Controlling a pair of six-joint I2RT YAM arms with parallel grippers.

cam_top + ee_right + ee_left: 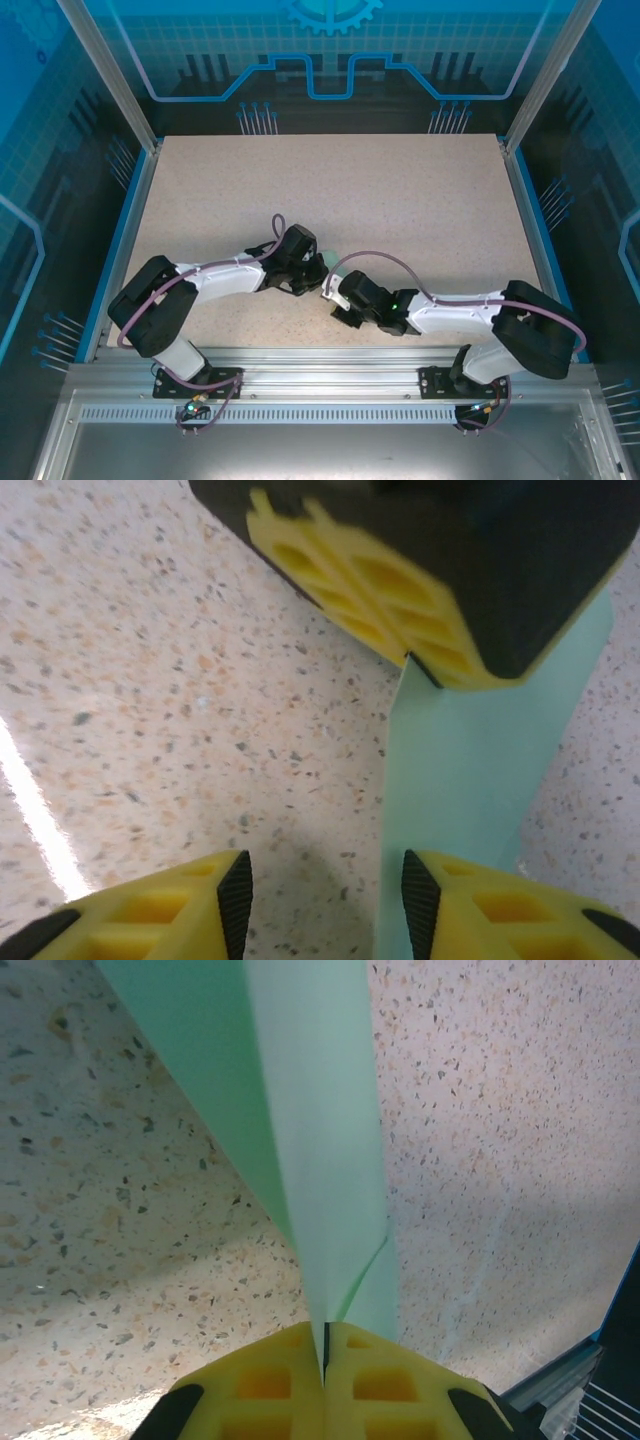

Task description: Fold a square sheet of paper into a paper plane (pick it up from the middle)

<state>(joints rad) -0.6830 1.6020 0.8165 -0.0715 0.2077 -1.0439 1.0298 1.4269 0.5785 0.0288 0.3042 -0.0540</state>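
The sheet of paper [318, 1110] is pale mint green and folded into a long narrow shape with a crease down its middle. My left gripper [325, 1335] is shut on its near end, the yellow fingers [265, 1385] pressed together with the paper pinched between them. In the right wrist view the same paper [470, 760] hangs from the left gripper [410, 658] down to the table. My right gripper [325, 900] is open just beside it, the paper's left edge running past its right finger [500, 905]. From above, both grippers [318, 272] [336, 296] meet near the table's front middle.
The speckled beige table [400, 200] stretches away behind the grippers. A blue rim and metal posts [128, 200] border it at the sides. An aluminium rail [330, 365] runs along the near edge, where both arm bases are mounted.
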